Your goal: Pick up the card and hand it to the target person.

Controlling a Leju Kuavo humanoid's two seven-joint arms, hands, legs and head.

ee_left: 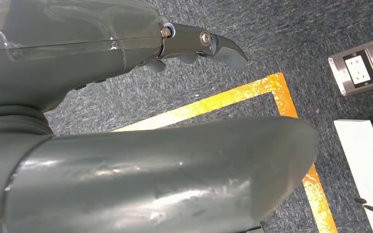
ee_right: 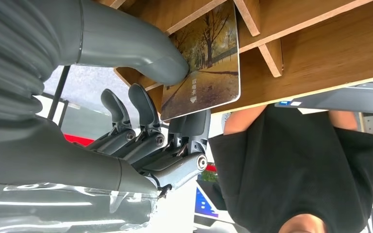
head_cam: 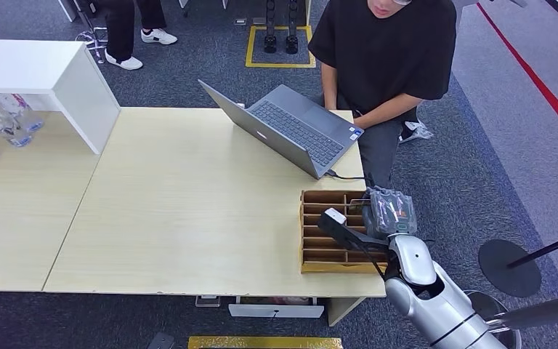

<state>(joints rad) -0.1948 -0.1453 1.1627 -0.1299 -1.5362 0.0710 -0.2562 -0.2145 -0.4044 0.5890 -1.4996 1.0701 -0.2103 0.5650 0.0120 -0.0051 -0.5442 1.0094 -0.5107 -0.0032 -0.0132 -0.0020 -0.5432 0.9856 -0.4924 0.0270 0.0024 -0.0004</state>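
The right robot hand [ee_right: 141,126] pinches a tree-printed card [ee_right: 206,63] between thumb and fingers, still partly inside the wooden slotted rack [head_cam: 334,233] at the bench's [head_cam: 189,211] five o'clock corner; the seated person [head_cam: 385,51] is at one o'clock.

The left robot hand [ee_left: 126,121] hangs over carpet, its fingers uncurled.

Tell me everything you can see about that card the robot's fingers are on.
The card is a thin, glossy rectangle with rounded corners, printed with a picture of autumn trees along a golden path and a line of small white writing too small to read. It sits partly inside a slot of the wooden box, one end sticking out past the edge. The right hand pinches that end: the thick grey thumb presses on the printed face, and darker fingers reach behind it.
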